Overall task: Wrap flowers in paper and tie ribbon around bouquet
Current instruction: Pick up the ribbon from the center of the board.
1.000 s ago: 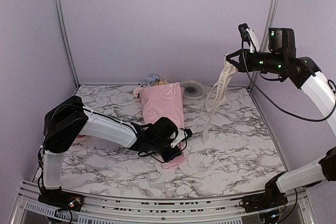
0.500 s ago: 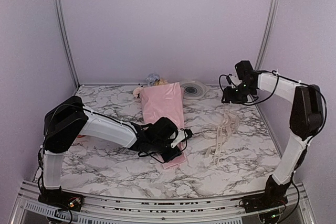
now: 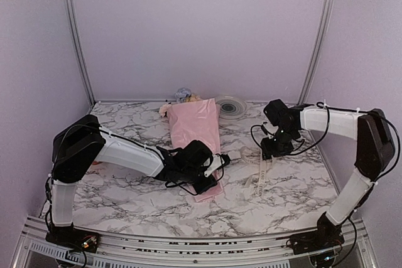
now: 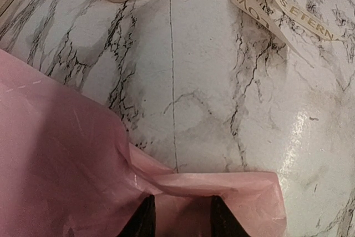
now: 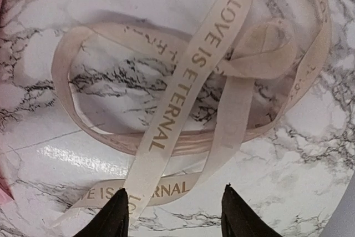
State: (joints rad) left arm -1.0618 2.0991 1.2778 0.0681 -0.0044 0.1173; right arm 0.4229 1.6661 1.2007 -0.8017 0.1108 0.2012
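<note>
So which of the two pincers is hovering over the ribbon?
The right pincer: it hangs open just above the looped cream ribbon, whereas the left pincer grips the pink paper at its end.

I'm looking at white shells and black joints on the left arm (image 3: 125, 153), lower left, and the right arm (image 3: 330, 119), right side; black cables on both, black fingertips (image 5: 115, 216).

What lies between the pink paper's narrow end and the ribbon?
Only bare marble tabletop separates the pink paper from the ribbon; left wrist view shows it.
</note>
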